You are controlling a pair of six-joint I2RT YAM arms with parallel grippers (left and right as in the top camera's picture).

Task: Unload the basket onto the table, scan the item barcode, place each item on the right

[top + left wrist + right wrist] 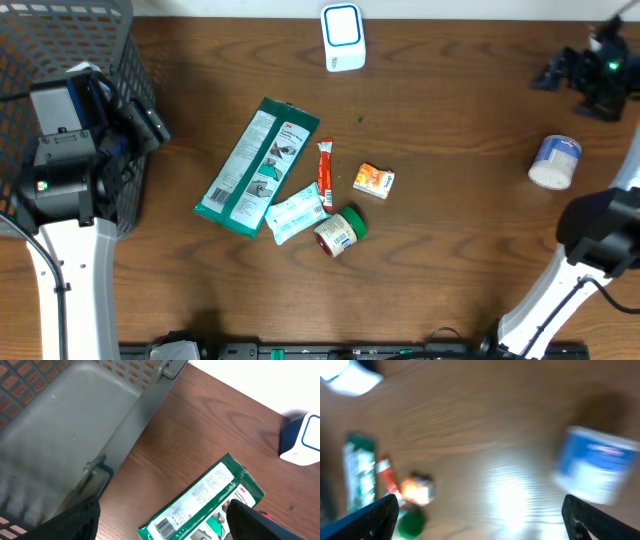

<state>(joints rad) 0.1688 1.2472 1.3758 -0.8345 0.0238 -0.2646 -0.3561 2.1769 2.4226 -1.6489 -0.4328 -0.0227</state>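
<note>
Jaws on both arms stand apart and empty over a dark wooden table [450, 250] with a grey basket [125, 50].

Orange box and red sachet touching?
Apart. The overhead view shows a strip of bare table between the orange box and the red sachet.

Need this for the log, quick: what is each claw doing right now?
Left claw: open, holding nothing.
Right claw: open, holding nothing.
</note>
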